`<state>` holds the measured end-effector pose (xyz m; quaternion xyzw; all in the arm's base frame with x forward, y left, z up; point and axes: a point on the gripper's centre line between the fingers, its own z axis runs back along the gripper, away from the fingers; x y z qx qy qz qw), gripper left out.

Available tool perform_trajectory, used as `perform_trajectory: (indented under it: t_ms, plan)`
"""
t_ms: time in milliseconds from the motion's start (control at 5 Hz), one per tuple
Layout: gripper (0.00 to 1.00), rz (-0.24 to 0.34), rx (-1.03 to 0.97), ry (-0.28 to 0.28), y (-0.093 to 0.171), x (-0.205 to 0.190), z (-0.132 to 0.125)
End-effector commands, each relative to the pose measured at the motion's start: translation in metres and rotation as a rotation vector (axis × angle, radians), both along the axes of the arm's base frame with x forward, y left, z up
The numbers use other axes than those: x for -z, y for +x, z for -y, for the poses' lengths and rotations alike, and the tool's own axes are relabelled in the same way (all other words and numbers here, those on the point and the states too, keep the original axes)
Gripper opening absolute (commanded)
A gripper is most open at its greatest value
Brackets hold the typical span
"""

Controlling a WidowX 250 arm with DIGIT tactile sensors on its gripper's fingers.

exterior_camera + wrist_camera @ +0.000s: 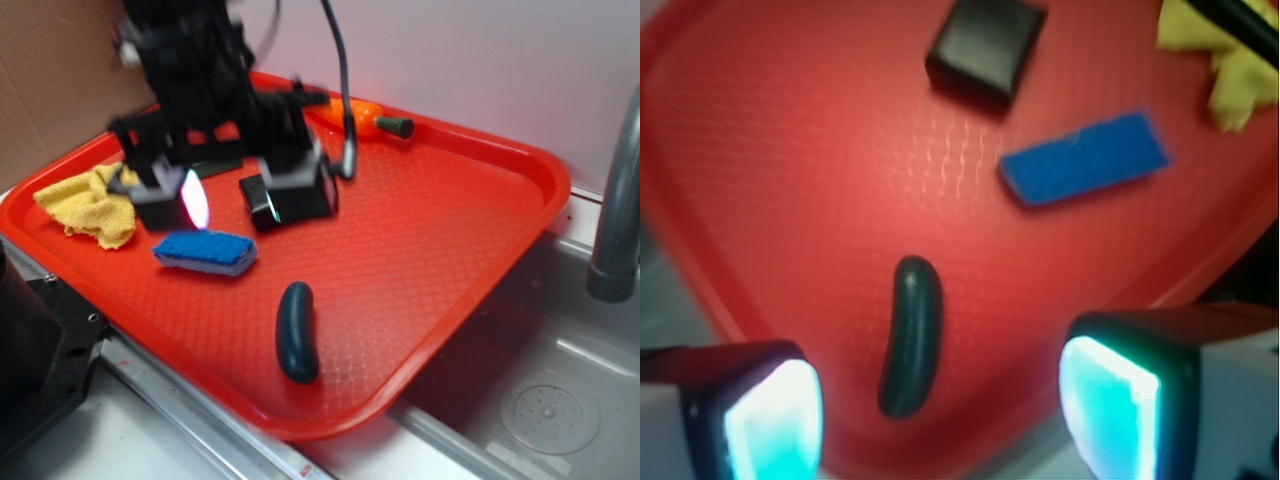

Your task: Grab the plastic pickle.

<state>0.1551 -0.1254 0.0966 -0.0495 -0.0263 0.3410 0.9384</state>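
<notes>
The plastic pickle (pixel 297 331) is dark green, smooth and slightly curved. It lies alone on the red tray (pixel 450 230) near the front edge. My gripper (pixel 230 200) hangs over the back left of the tray, well away from the pickle, just behind a blue sponge (pixel 205 252). It is open wide, its lit pads face each other, and nothing is between them. In the wrist view the pickle (pixel 911 335) lies on the tray ahead of the gripper (pixel 940 425), closer to the left finger.
A yellow cloth (pixel 90 205) lies at the tray's left edge. An orange carrot (pixel 365 115) with a green stem sits at the back. A dark block (pixel 985 50) lies beyond the sponge (pixel 1085 160). A sink (pixel 545 400) and faucet (pixel 620 200) are on the right.
</notes>
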Motion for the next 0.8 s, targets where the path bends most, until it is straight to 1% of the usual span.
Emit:
perform_trajectory:
  t_ms: [0,200,400,600]
  plan:
    - [1.0,-0.022,-0.015,0.008,0.012,0.051,0.011]
    - [1.0,-0.039,0.017,-0.029,0.01,0.066,0.019]
    - [0.58,-0.044,0.024,-0.016,0.008,0.075,0.023]
    - [0.0,-0.032,-0.005,-0.034,0.009,0.072,0.017]
